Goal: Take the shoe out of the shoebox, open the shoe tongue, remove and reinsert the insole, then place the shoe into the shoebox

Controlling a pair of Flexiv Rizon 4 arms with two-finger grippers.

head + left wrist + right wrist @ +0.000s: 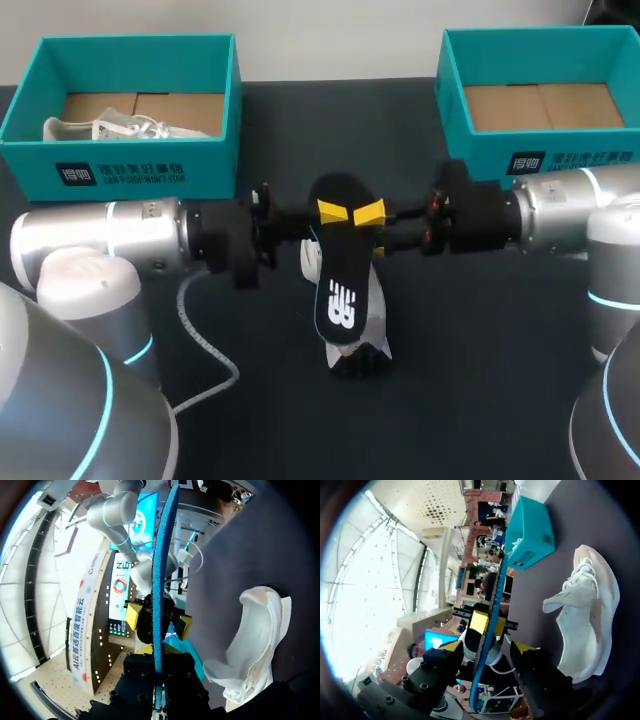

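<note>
Dark table (480, 350) carries two teal boxes in the head view: left box (120, 165) at 10 o'clock with a second shoe (110, 128) inside, right box (560, 160) at 2 o'clock. The left arm (110, 240) lies level from 9 o'clock and the right arm (560, 205) from 3 o'clock, wrists facing at the middle.

The white shoe (590, 615) stands on the table. The head view shows only slivers of it under the insole (340, 290), while the wrist views show it whole and apart from the insole.

The head view gives the insole's black top, the wrist views its blue edge. The left gripper (157, 680) pinches the insole. The right gripper (487, 647) straddles it with fingers spread and gaps on both sides.
</note>
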